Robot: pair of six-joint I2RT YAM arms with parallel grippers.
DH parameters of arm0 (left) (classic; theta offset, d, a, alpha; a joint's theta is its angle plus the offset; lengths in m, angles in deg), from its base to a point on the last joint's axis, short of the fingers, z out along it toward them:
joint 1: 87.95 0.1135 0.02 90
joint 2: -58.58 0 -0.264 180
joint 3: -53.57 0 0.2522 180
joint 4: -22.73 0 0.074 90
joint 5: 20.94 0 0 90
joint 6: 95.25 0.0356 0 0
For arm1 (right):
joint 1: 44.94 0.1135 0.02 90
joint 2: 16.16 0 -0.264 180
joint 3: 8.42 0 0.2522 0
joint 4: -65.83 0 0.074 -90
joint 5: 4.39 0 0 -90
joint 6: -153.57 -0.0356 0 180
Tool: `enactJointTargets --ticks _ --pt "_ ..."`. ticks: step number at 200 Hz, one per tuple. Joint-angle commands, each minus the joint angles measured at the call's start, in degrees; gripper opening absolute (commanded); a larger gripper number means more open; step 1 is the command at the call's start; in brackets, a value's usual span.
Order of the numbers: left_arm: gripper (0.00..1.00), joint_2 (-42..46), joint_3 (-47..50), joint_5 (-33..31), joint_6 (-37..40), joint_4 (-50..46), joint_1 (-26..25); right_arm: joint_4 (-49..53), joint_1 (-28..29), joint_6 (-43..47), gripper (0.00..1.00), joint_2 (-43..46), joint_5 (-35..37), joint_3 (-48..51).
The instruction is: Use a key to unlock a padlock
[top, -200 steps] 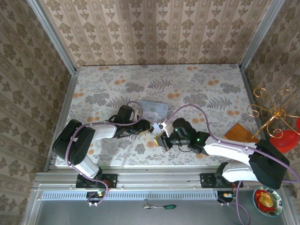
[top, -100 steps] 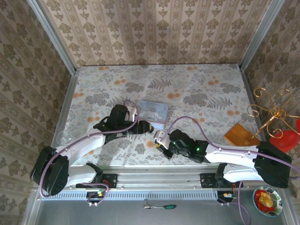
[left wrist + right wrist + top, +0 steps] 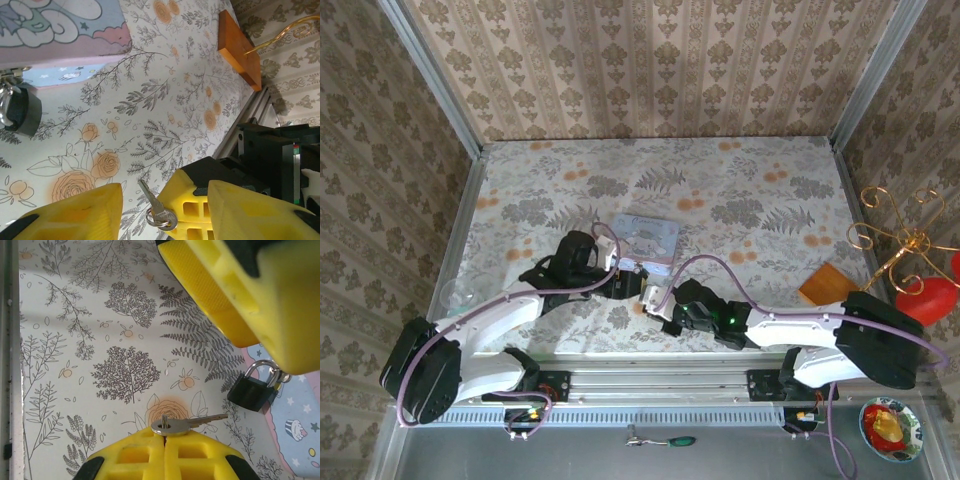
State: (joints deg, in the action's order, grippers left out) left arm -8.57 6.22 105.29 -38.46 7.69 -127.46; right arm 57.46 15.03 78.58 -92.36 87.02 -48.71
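The small black padlock [image 3: 252, 390] with a silvery shackle hangs at the edge of the pale-blue cartoon tin [image 3: 60, 35] and rests on the floral tabletop; it is also at the left edge [image 3: 20, 107] of the left wrist view. My right gripper [image 3: 165, 436] is shut on the silver key [image 3: 187, 424], whose blade points toward the padlock a short way off. My left gripper [image 3: 165, 195] is open just in front of the tin, its yellow fingers [image 3: 75, 215] on either side of the key [image 3: 159, 212] and the right gripper's tip. From above, both grippers [image 3: 638, 285] [image 3: 658, 303] meet below the tin [image 3: 648, 235].
An orange wooden block [image 3: 239, 47] lies at the table's right side [image 3: 830, 285], beside a gold wire stand [image 3: 900, 240]. The aluminium rail [image 3: 7, 365] runs along the near edge. Wallpapered walls enclose the table on three sides.
The left arm's elbow has dropped toward the near left while its gripper stayed by the tin. The right gripper with the key has dipped a little lower.
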Motion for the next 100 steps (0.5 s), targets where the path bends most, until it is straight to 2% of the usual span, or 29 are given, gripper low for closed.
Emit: enactJointTargets --ticks 1,20,44,100 --pt "0.47 -1.9 1.0 -0.4 -2.3 -0.1 0.0 -4.3 0.9 1.7 0.00 -1.4 2.7 -1.8" --pt "0.46 -3.9 0.7 -3.4 -6.7 -1.7 0.1 -5.7 1.4 2.0 0.00 -2.3 4.5 -2.3" --pt "0.45 -5.6 0.3 -3.9 -11.0 -0.7 -0.5 -6.8 2.4 2.6 0.00 -4.5 6.5 -3.1" --pt "0.41 -7.2 -3.8 -8.0 -10.6 -9.6 -1.5 -8.9 4.3 3.2 0.00 -8.3 10.3 -4.7"
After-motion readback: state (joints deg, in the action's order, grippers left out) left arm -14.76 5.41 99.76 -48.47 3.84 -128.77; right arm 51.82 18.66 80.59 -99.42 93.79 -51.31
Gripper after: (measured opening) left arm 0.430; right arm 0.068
